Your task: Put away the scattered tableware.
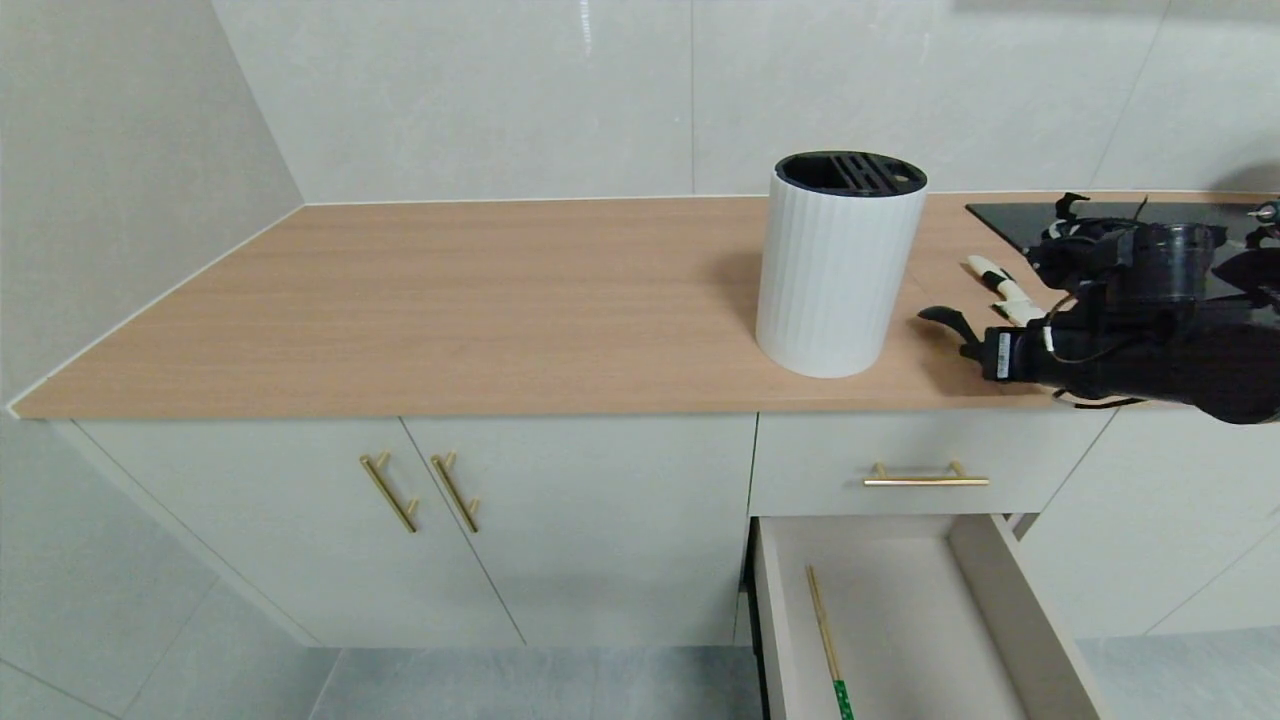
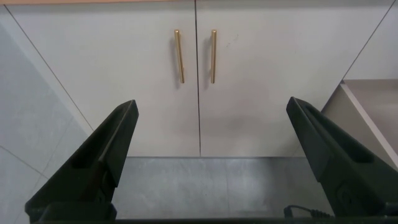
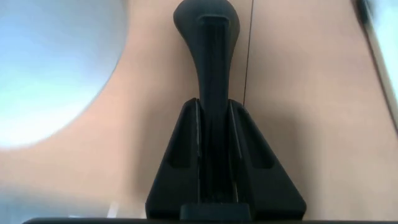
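Head view: chopsticks [image 1: 826, 632] already lie in the open drawer [image 1: 1005, 580], but a white-handled utensil [image 1: 1003, 287] waits on the tabletop [image 1: 500, 300] just beside the right gripper [image 1: 948, 322], jaws together on a black utensil. Left gripper [image 2: 211, 134] hangs low before the cabinet doors [image 2: 267, 93], jaws apart. More to stow, I'd judge.

Wood-grain countertop [image 1: 480, 300] lying before me, running along the tiled wall. A white ribbed holder [image 1: 838, 280] with a black slotted top is standing upright toward my right, close to the front edge. Just beyond it a white utensil [image 1: 1003, 288] with a dark band is lying flat, near the corner of the black cooktop [image 1: 1030, 220], which is sitting flush in the surface.
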You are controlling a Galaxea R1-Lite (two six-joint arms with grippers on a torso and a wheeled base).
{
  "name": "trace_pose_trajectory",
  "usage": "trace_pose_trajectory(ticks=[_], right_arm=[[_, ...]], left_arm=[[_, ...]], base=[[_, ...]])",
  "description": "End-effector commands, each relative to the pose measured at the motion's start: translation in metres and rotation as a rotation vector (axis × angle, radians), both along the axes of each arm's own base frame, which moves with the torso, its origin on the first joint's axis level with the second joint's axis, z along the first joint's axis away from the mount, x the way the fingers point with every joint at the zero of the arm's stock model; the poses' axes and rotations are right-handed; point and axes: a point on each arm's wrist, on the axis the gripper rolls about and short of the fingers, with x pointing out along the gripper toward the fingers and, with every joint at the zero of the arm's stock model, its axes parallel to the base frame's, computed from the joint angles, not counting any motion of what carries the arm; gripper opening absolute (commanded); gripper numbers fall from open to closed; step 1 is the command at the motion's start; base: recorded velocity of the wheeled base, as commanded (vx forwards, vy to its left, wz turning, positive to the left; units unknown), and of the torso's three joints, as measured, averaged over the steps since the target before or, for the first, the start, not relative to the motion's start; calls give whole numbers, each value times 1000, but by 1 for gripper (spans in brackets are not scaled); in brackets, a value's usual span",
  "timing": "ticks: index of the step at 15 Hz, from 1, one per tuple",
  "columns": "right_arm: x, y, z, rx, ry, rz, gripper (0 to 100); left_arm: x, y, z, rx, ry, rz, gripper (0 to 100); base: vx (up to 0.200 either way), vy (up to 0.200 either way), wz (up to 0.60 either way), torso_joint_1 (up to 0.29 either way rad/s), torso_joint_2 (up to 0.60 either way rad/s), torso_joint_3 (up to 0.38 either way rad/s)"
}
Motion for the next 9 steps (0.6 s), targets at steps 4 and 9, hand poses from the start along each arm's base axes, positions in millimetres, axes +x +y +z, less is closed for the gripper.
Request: trace_pose_trajectory(ticks=[4, 9], right_arm=[[-137, -7, 20, 6, -18, -1, 0], [-201, -5, 18, 22, 89, 98, 0]], left_arm=[[0, 0, 0, 1, 0, 1, 100], [0, 0, 0, 0, 0, 1, 100]], base=[[0, 0, 0, 0, 0, 0], [0, 0, 0, 0, 0, 0]])
